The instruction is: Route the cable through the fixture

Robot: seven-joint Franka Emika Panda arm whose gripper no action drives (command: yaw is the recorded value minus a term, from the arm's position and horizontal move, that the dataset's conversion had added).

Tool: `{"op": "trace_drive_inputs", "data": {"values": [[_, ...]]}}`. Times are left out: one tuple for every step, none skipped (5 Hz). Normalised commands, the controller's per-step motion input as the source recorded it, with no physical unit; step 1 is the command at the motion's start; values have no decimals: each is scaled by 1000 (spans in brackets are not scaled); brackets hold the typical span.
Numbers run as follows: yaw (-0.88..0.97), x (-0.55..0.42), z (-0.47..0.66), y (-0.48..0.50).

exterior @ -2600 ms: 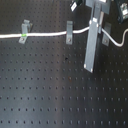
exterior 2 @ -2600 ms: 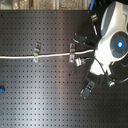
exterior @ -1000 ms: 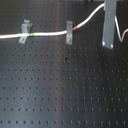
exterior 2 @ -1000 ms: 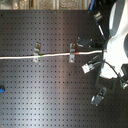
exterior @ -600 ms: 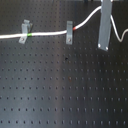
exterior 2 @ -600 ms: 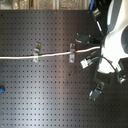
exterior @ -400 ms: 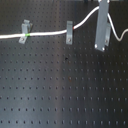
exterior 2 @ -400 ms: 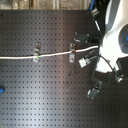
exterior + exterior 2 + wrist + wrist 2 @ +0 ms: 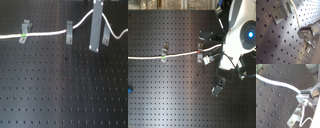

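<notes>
The white cable (image 9: 47, 35) runs from the first exterior view's left through a first clip (image 9: 24, 31), where its green band (image 9: 23, 36) sits. It goes on through a second clip (image 9: 69, 32), rises behind a broad grey metal bar (image 9: 95, 25), then drops past a third clip (image 9: 105, 36). In the second exterior view the cable (image 9: 180, 55) shows its red band (image 9: 199, 49) at the second clip (image 9: 201, 55). In both wrist views my gripper (image 9: 302, 98) (image 9: 304, 32) is shut on the cable (image 9: 278, 82). I cannot tell whether the cable sits in the third clip (image 9: 281, 12).
The black perforated board (image 9: 60, 90) carries the clips. The white arm with a blue light (image 9: 248, 34) covers the second exterior view's right side, with dark parts (image 9: 219, 86) hanging below it. A small blue thing (image 9: 130, 90) lies at the second exterior view's left edge.
The grey bar moved right, then drifted back towards the first exterior view's left. The cable now loops down to its right. The arm has turned, showing its blue light again.
</notes>
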Motion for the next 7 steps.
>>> {"op": "trace_drive_inputs", "data": {"values": [[0,0,13,0],[0,-14,-243,-38],[0,17,-390,-32],[-23,70,-223,-44],[-177,117,-26,-192],[-343,97,0,-449],[-274,2,1,-402]]}}
